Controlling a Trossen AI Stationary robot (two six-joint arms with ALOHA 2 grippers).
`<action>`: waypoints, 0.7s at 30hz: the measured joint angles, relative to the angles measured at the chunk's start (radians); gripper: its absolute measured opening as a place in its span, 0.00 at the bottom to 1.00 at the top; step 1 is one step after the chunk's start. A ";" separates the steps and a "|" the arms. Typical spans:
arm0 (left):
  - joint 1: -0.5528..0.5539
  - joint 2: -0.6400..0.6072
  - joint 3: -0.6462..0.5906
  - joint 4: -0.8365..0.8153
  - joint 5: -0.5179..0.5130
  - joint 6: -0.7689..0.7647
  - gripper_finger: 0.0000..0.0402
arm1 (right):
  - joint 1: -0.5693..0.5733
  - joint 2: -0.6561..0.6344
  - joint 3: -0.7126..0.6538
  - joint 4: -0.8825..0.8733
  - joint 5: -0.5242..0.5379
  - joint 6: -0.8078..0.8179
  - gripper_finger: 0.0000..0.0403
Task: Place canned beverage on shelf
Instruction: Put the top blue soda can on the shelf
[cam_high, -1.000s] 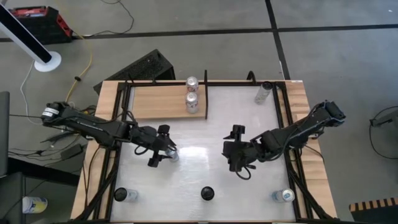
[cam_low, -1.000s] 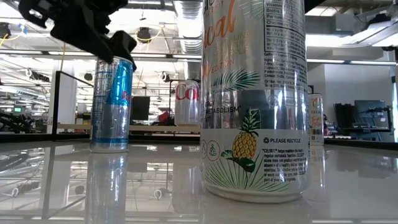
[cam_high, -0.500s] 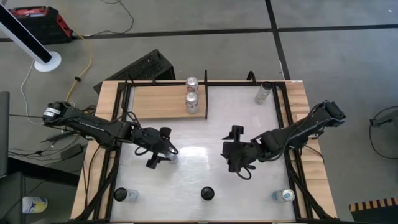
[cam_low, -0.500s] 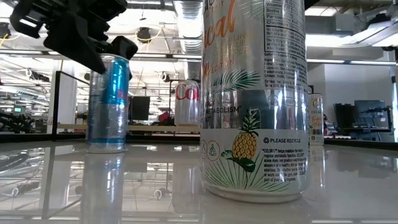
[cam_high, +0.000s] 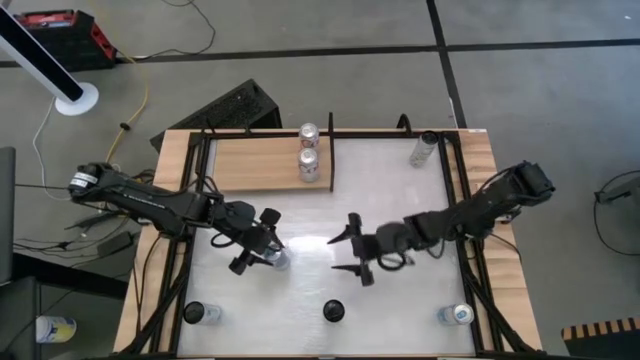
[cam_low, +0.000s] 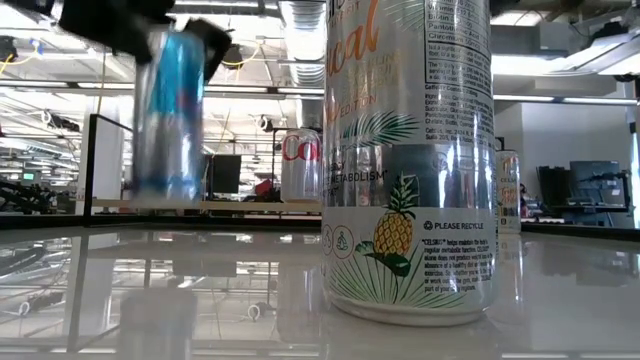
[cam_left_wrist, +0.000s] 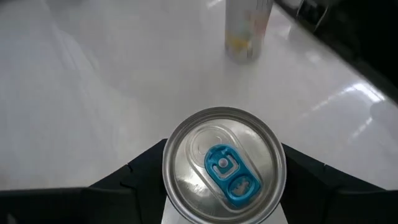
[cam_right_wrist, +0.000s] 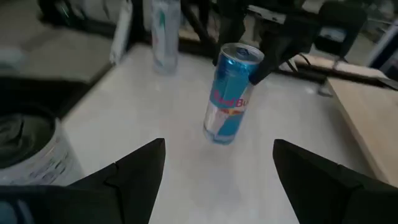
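My left gripper (cam_high: 262, 250) is shut on a slim blue-and-silver can (cam_high: 272, 258) left of the table's middle. The can shows lifted in the low view (cam_low: 170, 110), and tilted in the right wrist view (cam_right_wrist: 231, 93). My right gripper (cam_high: 347, 252) is open and empty, its fingers pointing at the can from the table's right, a short way off. The wood-grain shelf (cam_high: 250, 165) lies at the far left, with two cans (cam_high: 309, 165) standing on its right end. My left gripper pinches the can's upper wall, just below the rim (cam_left_wrist: 166, 180), between its two fingers, one on each side. The fingers come from above, pointing down. The can hangs below them, lifted clear of the table and slightly tilted (cam_right_wrist: 221, 127).
A tall pineapple-printed can (cam_low: 410, 160) stands at the near middle, also in the high view (cam_high: 333, 310). Other cans stand at the near left (cam_high: 194, 313), near right (cam_high: 458, 315) and far right (cam_high: 423, 148). Black rails (cam_high: 330, 150) edge the shelf.
My left gripper has risen with the blue can, which was standing on the table and now hangs clear of it, slightly tilted. My right gripper has swung toward the table's left, toward the can.
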 joint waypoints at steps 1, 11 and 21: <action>-0.008 0.000 0.021 -0.007 0.000 0.011 0.55 | -0.030 0.013 -0.023 0.070 -0.053 0.004 0.80; -0.078 -0.001 0.127 0.034 0.043 0.193 0.55 | -0.232 0.286 0.002 0.608 -0.603 0.142 0.80; -0.081 -0.001 0.134 0.070 0.105 0.226 0.55 | -0.242 0.500 0.254 0.599 -0.788 0.198 0.80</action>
